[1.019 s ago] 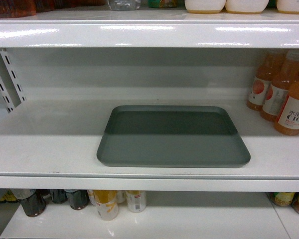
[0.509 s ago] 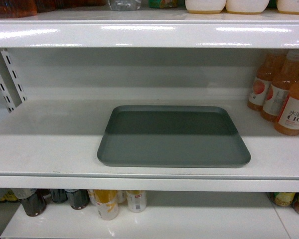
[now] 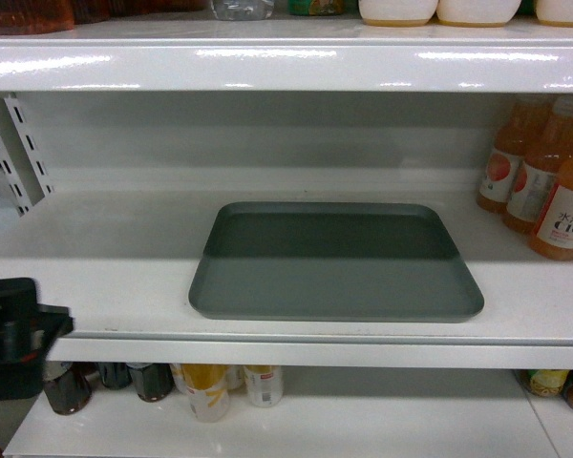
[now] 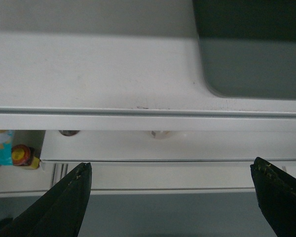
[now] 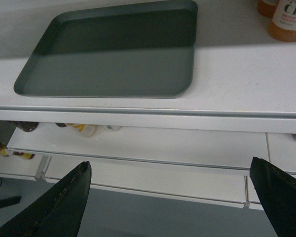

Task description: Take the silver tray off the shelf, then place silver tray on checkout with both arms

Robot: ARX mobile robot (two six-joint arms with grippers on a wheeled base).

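Legible writing: the nearest of the orange drink bottles point(image 3: 560, 205) at the right end of the shelf point(image 3: 95, 277) carries a white label reading "C100" beneath the two characters "水溶". No other text can be read.

Left arm point(image 3: 14, 334): a black mass showing at the lower left of the head view, in front of the shelf's front lip, well left of the silver tray point(image 3: 334, 260). Left gripper point(image 4: 172, 197): fingers spread wide, holding nothing, above and short of the front lip. Right gripper point(image 5: 180, 200): likewise spread wide and empty, short of the lip, with the tray ahead and to its left.

The tray lies flat on the shelf, midway along, its near edge just behind the front edge.

Surroundings: bottles and cans point(image 3: 205, 386) stand on the lower shelf; white containers point(image 3: 439, 10) sit on the upper shelf point(image 3: 286, 62).
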